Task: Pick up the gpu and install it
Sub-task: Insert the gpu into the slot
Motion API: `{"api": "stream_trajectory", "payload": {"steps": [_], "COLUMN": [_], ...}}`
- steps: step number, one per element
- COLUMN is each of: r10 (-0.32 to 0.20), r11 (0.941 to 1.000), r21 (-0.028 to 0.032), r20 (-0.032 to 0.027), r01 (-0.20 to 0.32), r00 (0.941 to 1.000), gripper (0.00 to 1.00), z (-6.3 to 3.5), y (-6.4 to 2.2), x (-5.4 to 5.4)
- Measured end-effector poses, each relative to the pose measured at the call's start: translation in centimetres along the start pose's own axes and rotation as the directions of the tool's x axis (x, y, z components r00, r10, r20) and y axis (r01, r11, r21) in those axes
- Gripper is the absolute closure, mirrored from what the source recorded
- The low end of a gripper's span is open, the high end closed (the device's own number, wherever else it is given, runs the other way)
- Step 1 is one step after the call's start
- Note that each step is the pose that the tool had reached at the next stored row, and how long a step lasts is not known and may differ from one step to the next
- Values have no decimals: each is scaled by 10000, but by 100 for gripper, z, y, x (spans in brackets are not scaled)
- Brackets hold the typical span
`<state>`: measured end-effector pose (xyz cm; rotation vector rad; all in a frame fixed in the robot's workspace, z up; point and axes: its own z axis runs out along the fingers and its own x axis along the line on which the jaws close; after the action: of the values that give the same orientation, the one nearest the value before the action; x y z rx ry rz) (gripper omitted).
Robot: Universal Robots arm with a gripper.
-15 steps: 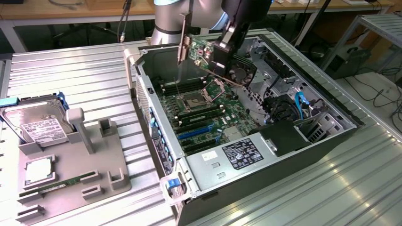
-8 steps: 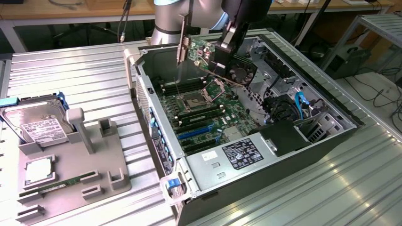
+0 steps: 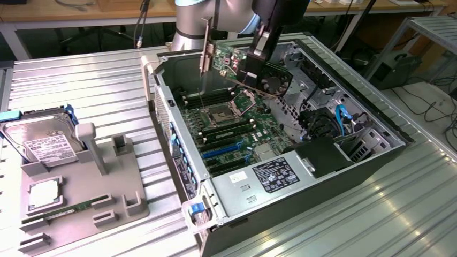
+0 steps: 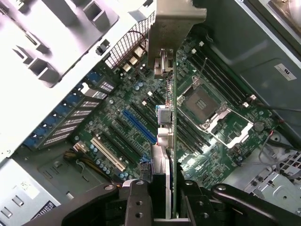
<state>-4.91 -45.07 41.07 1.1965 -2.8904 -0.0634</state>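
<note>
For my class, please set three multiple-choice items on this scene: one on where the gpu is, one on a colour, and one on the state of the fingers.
1. Where is the gpu?
A. lying on the floor
B. in the air over the open computer case
C. inside a drawer

2. What colour is the gpu's fan?
A. red
B. white
C. black

3. How are the gripper's fingers?
A. closed on the gpu
B. spread with nothing between them
C. closed on a cable

Key: 1 B, the card hangs above the case. 2 C, the round fan is black. 3 A, the wrist view has the fingers pressed to the card's two faces.
</note>
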Motion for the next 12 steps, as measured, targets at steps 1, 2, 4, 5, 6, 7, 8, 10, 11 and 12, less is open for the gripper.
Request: {"api": "stream_trajectory", "payload": {"steps": [1,2,4,5,6,7,8,10,11,12], "r10": [-82,-185,-328,-416,-485,-548,-620,-762,-831,-890], "r11": [10000,9998,9995,9991,9988,9985,9981,9971,9965,9960], "r21": [-1,-1,-1,-2,-2,-3,-3,-4,-5,-5], "r20": [-3,-8,-13,-17,-20,-22,-26,-32,-35,-37], "r01": [82,185,328,416,485,548,620,762,831,890], "r00": [10000,9998,9995,9991,9988,9985,9981,9971,9965,9960], "gripper": [72,72,72,72,72,72,72,72,72,72], "z": [0,0,0,0,0,0,0,0,0,0], "y": [0,0,0,0,0,0,0,0,0,0], "x": [0,0,0,0,0,0,0,0,0,0]}}
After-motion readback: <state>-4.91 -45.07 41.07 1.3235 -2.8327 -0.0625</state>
